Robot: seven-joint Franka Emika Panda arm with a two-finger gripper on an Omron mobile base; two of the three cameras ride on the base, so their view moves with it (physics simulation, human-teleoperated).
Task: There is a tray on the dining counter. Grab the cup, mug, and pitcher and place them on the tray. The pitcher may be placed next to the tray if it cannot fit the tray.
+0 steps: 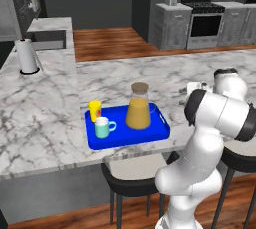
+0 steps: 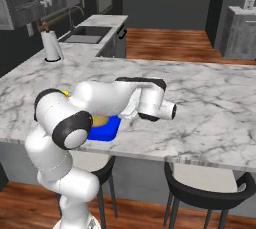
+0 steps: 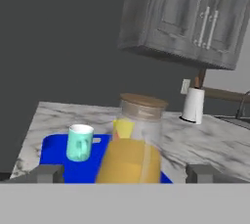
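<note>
Sitting near the counter (image 1: 45, 123) edge, tray (image 1: 150, 134) holds pitcher (image 1: 138, 107), mug (image 1: 103, 127), seemingly cup (image 1: 95, 109); tool (image 3: 124, 173) spread wide, empty.

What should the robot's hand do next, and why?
Probably back straight away. The yellow tumbler, teal mug and clear glass pitcher of orange liquid all stand on the bright blue tray, and the gripper is open, its fingertips clear of the pitcher.

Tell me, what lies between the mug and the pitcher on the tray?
Bare blue tray floor, seen in the left base view. The mug and pitcher stand apart; the cup sits behind the mug.
</note>
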